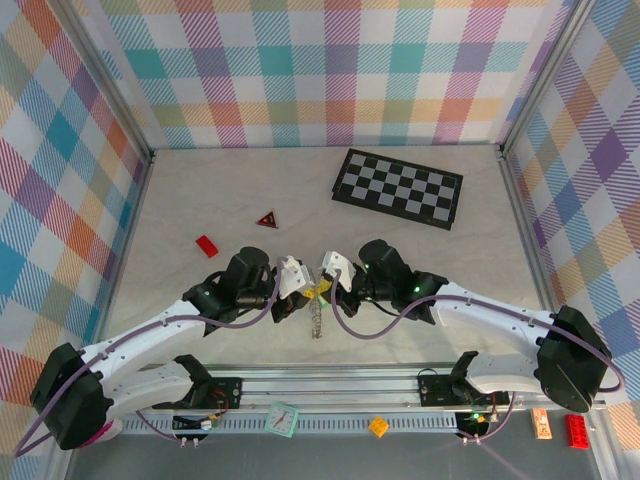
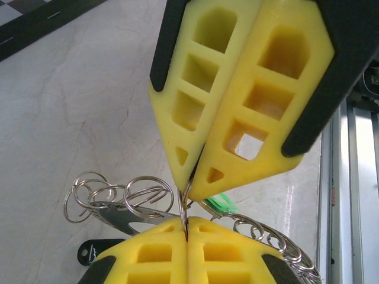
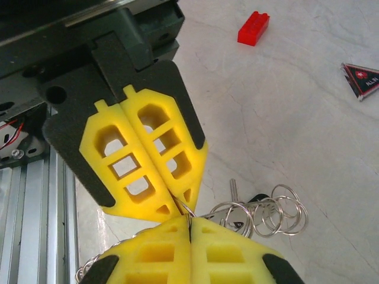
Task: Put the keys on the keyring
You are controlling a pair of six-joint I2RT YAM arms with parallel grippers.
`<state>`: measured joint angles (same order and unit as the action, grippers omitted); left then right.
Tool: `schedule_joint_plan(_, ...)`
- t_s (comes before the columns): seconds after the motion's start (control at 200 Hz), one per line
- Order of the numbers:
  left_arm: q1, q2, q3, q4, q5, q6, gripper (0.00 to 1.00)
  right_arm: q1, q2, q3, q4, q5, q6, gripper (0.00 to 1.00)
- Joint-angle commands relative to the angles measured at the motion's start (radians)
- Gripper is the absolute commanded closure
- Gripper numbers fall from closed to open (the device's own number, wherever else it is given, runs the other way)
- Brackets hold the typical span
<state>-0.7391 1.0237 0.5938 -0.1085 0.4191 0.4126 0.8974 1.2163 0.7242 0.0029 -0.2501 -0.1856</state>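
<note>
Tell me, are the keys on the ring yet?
Nothing looks finished for sure. In hand: the left gripper and right gripper are shut, tip to tip, pinching one thin wire loop, with the green tag right beside it. Left: getting the keys on; a silver key lies by the coiled keyring, and I cannot tell whether it is threaded.

Red bricks (image 1: pixel 206 245): two, one on the desk (image 1: pixel 200 190) at nine o'clock, one (image 1: pixel 578 430) at five o'clock.
Yellow brick (image 1: pixel 379 426): one.
Red triangle (image 1: pixel 267 219): one.
Checkerboard (image 1: pixel 397 188): one.
Green tag (image 2: pixel 222 202): one.

Checkerboard (image 1: pixel 398 188) black-white checked; brick (image 1: pixel 206 245) red; key tag (image 2: pixel 220 203) green; walls (image 1: pixel 320 70) pastel plaid
</note>
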Motion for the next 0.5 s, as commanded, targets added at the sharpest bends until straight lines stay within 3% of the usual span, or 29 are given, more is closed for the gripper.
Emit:
schedule_joint_plan(0.0,-0.013,-0.036,0.000,-0.001,0.024,0.012,1.00,-0.008,-0.009,0.027,-0.014,0.087,0.063,1.00)
schedule_joint_plan(0.495,-0.028,-0.037,-0.021,0.033,-0.014,-0.002,1.00,-0.006,-0.026,0.017,-0.007,0.065,0.106,1.00)
